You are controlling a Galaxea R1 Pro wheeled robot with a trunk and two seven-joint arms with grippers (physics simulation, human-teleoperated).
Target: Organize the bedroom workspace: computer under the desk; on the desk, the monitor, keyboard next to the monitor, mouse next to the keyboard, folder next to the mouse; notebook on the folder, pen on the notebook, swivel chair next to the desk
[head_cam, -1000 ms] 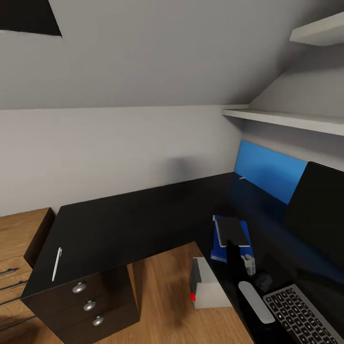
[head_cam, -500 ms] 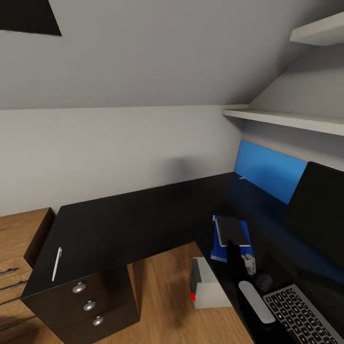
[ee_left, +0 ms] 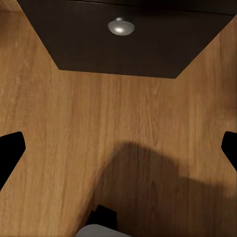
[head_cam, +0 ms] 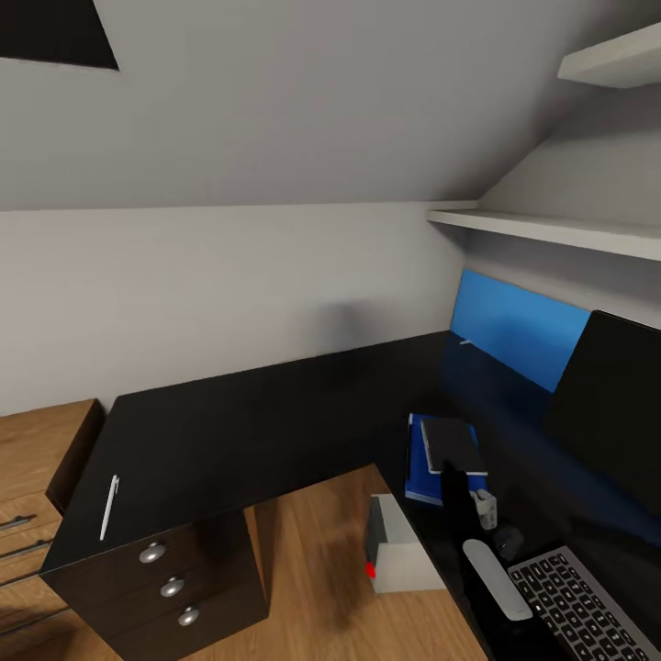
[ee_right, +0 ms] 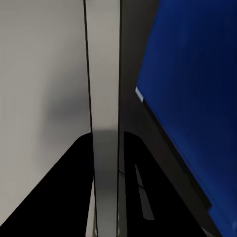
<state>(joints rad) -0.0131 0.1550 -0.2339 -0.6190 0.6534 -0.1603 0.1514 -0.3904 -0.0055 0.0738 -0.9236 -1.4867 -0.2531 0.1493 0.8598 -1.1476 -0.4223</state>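
Note:
The black L-shaped desk (head_cam: 266, 413) fills the middle of the head view. On its right wing the blue folder (head_cam: 420, 470) lies flat, and the dark notebook (head_cam: 452, 443) is over it. My right gripper (head_cam: 452, 474) is shut on the notebook's near edge; the right wrist view has a thin grey slab (ee_right: 105, 148) edge-on along the fingers. The white pen (head_cam: 108, 507) lies far off on the left wing above the drawers. Mouse (head_cam: 508, 542), keyboard (head_cam: 574, 606) and monitor (head_cam: 610, 413) stand at the right. The computer (head_cam: 395, 551) sits under the desk. My left gripper (ee_left: 118, 153) hangs open over the floor.
A blue wall panel (head_cam: 519, 330) and white shelves (head_cam: 551, 229) are behind the right wing. A wooden dresser (head_cam: 37, 477) adjoins the desk at the left. The black drawer unit (head_cam: 174, 588) with a silver knob (ee_left: 121, 26) stands on the wood floor (head_cam: 321, 569).
My right arm has shifted a little to the right, and the notebook has moved and turned slightly with it over the folder. The pen and the camera have not moved.

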